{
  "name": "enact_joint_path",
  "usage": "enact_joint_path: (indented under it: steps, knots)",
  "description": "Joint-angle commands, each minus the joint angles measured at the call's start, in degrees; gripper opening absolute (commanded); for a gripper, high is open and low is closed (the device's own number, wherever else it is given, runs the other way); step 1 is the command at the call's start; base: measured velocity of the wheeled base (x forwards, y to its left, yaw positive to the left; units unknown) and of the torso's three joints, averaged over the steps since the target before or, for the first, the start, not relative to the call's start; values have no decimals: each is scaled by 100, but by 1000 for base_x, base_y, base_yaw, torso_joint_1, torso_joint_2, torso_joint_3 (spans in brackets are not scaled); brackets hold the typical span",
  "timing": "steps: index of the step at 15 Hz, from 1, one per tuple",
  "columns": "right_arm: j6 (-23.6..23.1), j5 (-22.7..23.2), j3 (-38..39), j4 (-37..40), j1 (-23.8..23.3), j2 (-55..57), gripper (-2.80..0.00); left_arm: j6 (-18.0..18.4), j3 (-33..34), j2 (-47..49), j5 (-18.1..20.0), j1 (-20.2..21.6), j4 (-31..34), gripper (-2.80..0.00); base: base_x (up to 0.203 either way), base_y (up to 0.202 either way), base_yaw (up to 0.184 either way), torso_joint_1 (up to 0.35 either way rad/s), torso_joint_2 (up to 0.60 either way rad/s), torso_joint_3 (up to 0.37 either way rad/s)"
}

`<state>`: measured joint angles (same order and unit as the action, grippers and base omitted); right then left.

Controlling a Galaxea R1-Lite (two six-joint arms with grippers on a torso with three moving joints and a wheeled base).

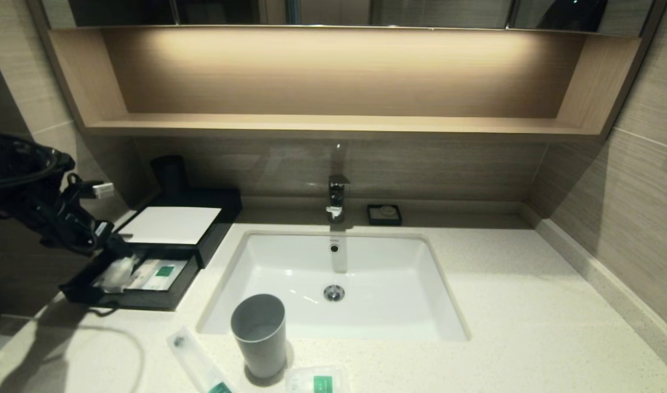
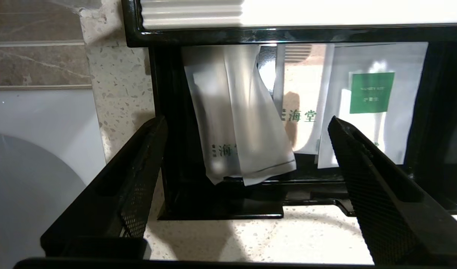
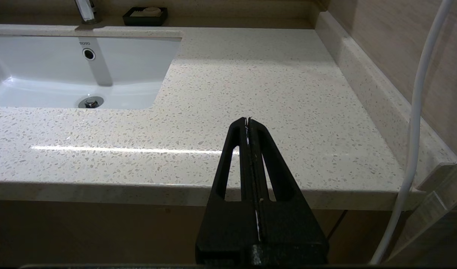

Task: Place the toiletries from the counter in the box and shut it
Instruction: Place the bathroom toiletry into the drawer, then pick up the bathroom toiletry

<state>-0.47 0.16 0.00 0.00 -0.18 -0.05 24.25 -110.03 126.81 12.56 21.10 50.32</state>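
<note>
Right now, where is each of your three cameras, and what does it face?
Head: high, looking down at counter, sink, open box; left arm at left.
Left wrist: behind open left gripper, facing packets in the drawer.
Right wrist: below counter edge, behind shut right gripper.
Shared: head and right wrist both show the sink; head and left wrist, the box.

Right gripper (image 3: 248, 121): black, jaws pressed together, nothing between them; tips over the counter's near edge.
Counter (image 3: 251, 74): cream speckled stone, spreading ahead of the jaws and to both sides.
Sink (image 3: 45, 82): white, rectangular, set into the counter, ahead of the jaws and well apart to one side.
Drain (image 3: 90, 101): metal, on the sink floor.
Tap (image 3: 85, 10): chrome, behind the sink.
Soap dish (image 3: 145, 15): small, black, far ahead, beside the tap.
Cable (image 3: 415, 123): white, hanging off to the other side.
</note>
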Motion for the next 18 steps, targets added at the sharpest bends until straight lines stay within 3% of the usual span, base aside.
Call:
enact_joint_path:
  steps: [1, 6, 10, 11, 14, 18]
  knots:
    - [-6, 2, 9, 0, 1, 5, -280, 1, -4, -152, 9, -10, 34, 0, 0, 0, 0, 0, 0, 0]
    - [-6, 7, 9, 0, 1, 5, -280, -513, 1, -538, 9, -10, 52, 0, 0, 0, 0, 0, 0, 0]
    - [-6, 2, 9, 0, 1, 5, -280, -927, 0, -1039, 211, -17, 573, 0, 0, 0, 0, 0, 0, 0]
    - [-6, 2, 9, 0, 1, 5, -280, -1032, 0, -1168, 328, -15, 738, -280, 0, 0, 0, 0, 0, 0]
    - [-6, 2, 9, 0, 1, -2, -280, -1494, 6, -1597, 473, -40, 1295, -280, 0, 0, 0, 0, 0, 0]
    - [0, 2, 9, 0, 1, 5, -280, -1801, 269, -2138, 485, -85, 1601, -280, 0, 0, 0, 0, 0, 0]
